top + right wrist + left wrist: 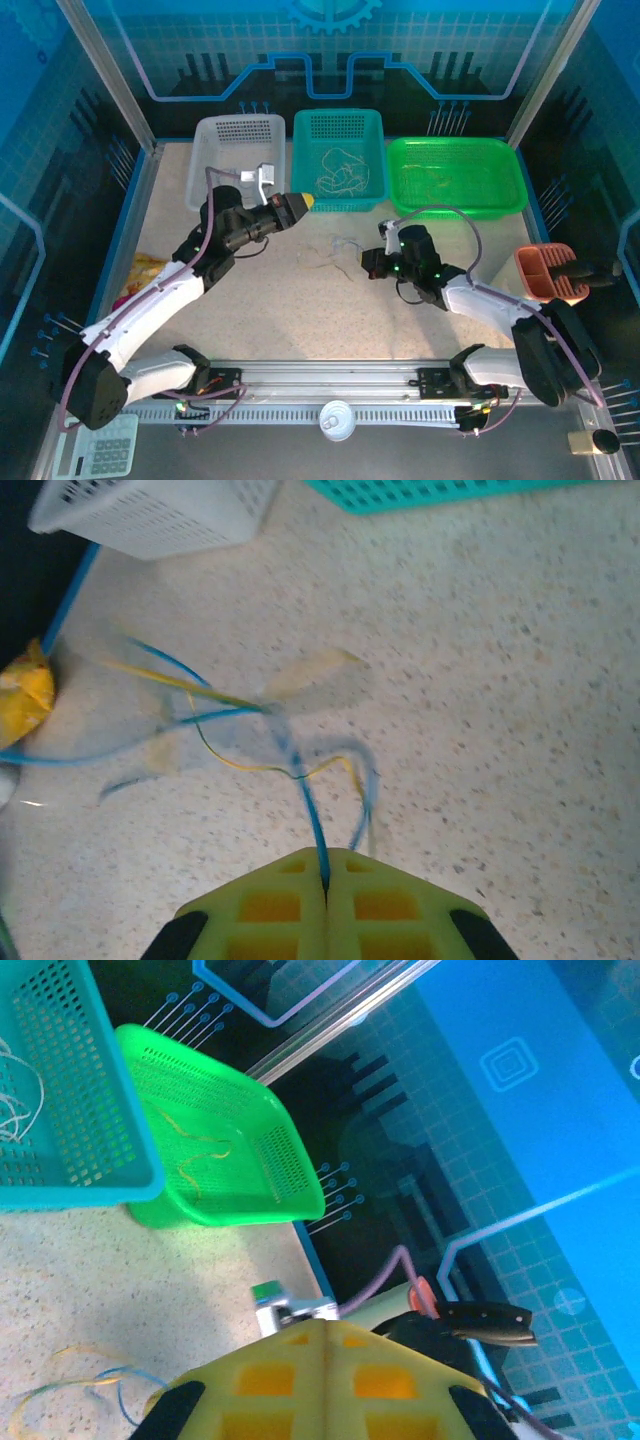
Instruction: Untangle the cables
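Note:
The cables (338,248) lie as a small loose tangle of blue, yellow and pale strands on the speckled table between the two arms. My right gripper (325,868) sits low at the tangle's right side and is shut on a blue cable (308,805). That cable runs out from between the jaws, and a thin yellow cable (245,767) crosses it. My left gripper (303,202) hovers up and left of the tangle, near the teal basket. Its yellow jaws (325,1328) are pressed together with nothing visible between them. Loose strands (85,1388) lie to its lower right.
Three baskets line the back: white (215,165), teal (375,165) holding pale wires, and green (505,185) holding yellowish wires. An orange holder (545,270) stands at the right. A yellow packet (150,268) lies at the left, and a calculator (100,452) at the front left.

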Available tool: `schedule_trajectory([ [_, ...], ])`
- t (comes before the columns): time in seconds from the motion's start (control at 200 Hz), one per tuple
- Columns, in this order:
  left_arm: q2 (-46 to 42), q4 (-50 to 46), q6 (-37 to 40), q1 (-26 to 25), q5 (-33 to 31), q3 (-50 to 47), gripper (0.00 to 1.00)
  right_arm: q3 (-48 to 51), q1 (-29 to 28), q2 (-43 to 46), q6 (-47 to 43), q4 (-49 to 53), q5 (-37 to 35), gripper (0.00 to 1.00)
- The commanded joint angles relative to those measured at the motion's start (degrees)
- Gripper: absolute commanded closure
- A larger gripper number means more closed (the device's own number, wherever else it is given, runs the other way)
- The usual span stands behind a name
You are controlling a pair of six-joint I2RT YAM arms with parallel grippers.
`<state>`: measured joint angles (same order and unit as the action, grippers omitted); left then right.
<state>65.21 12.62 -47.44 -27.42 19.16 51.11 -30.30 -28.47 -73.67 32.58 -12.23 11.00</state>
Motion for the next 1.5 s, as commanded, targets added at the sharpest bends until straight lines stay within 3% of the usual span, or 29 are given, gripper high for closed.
schedule_trajectory([
  [0.0, -1.23, -1.44, 1.04, 0.17, 0.98, 3.47, 1.00, 0.76, 0.45, -2.26, 1.21, -2.89, -0.86, 1.00],
  [0.505, -0.14, -3.36, 2.21, 0.17, 0.71, 3.08, 1.00, -1.01, 0.44, 3.19, -0.09, -0.95, 2.23, 1.00],
  [0.77, 2.54, -3.20, 2.46, 0.12, 0.88, -4.90, 0.60, -5.17, 0.74, 11.48, -1.49, 3.08, 5.06, 1.00],
  [0.91, 3.49, -0.84, 0.96, 0.09, 0.62, -8.44, 0.46, -6.28, 0.85, 14.61, -0.82, 3.69, 5.58, 1.00],
  [1.185, 6.26, 3.07, -1.17, 0.16, 0.27, -10.42, 0.32, -7.47, 0.92, 17.22, 1.22, 3.33, 6.53, 1.00],
  [1.496, 10.91, 8.00, -3.57, 0.09, 0.62, -10.22, 0.27, -8.02, 0.91, 19.24, 2.14, 3.17, 7.56, 1.00],
])
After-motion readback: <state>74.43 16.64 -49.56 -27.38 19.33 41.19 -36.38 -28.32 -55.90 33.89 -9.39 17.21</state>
